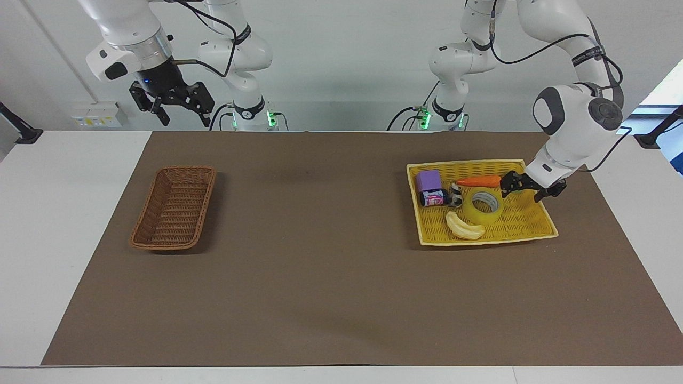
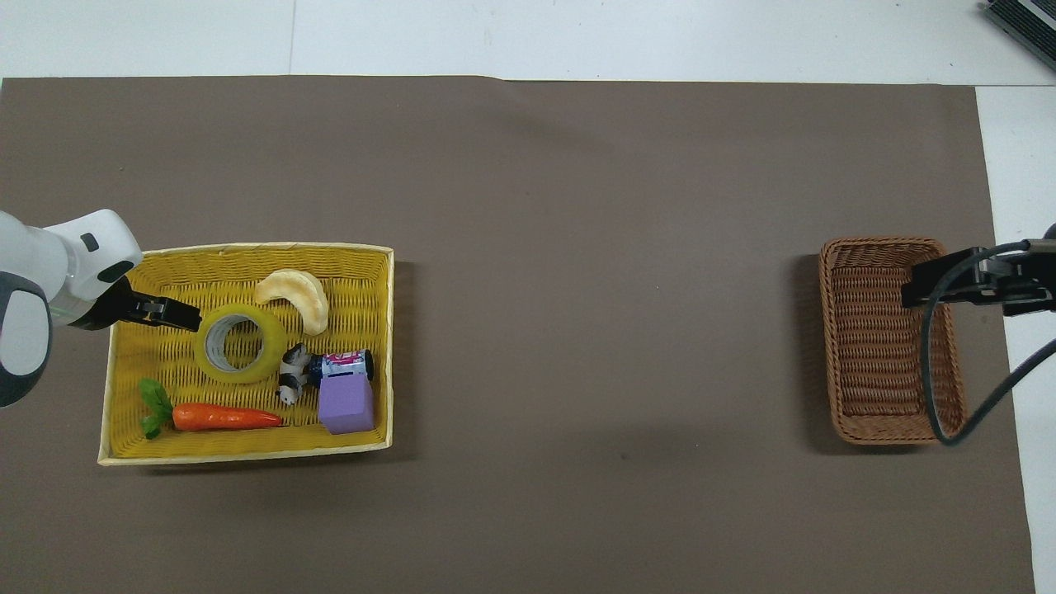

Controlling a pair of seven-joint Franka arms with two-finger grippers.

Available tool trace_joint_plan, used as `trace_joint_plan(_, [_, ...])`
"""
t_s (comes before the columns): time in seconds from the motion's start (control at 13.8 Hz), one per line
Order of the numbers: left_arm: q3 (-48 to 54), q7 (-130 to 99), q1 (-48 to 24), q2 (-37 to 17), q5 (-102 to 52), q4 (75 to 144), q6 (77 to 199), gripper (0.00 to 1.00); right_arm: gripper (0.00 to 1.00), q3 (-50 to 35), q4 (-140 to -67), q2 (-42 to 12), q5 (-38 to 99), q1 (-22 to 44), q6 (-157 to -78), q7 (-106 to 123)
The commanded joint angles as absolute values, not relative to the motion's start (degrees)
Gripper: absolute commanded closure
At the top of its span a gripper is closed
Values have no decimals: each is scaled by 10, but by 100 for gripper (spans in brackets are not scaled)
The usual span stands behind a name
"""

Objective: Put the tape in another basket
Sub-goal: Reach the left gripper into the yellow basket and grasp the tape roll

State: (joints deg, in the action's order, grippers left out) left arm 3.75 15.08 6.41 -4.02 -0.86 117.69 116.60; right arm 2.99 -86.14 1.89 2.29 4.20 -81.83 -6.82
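The tape (image 1: 483,207) is a yellow roll lying flat in the yellow tray basket (image 1: 525,218) toward the left arm's end of the table; it also shows in the overhead view (image 2: 239,344). My left gripper (image 1: 523,189) is open and empty, low over the tray (image 2: 165,272), just beside the tape and apart from it; it shows in the overhead view (image 2: 186,312) too. The brown wicker basket (image 1: 173,208) stands empty toward the right arm's end (image 2: 891,338). My right gripper (image 1: 176,114) is open and waits high in the air, over the brown basket's edge in the overhead view (image 2: 973,285).
The tray also holds a pale banana (image 1: 464,226), a carrot (image 1: 477,181), a purple block (image 1: 428,180), a small can (image 1: 433,198) and a small black-and-white figure (image 1: 455,196). A brown mat (image 1: 320,266) covers the table.
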Motion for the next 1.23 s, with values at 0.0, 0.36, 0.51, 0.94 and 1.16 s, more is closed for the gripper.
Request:
trace_joint_plan(0.0, [35,159,62,-40,-13,1213,1211,0,0,28,-882,34,34,38,-830,-53])
trace_joint_plan(0.36, [35,149,61,-61,-16,1230,1238,2,0,28,-882,34,34,38,-830,-54])
trace_joint_plan(0.51, [36,132,61,-60,-17,1247,1250,13,0,28,-882,34,34,38,-830,-53])
trace_joint_plan(0.94, [36,32,47,-45,-17,1278,1258,24,0,28,-882,34,34,38,-830,-53])
trace_joint_plan(1.16, [36,23,47,-40,-17,1284,1253,45,0,28,-882,34,34,38,-830,-54])
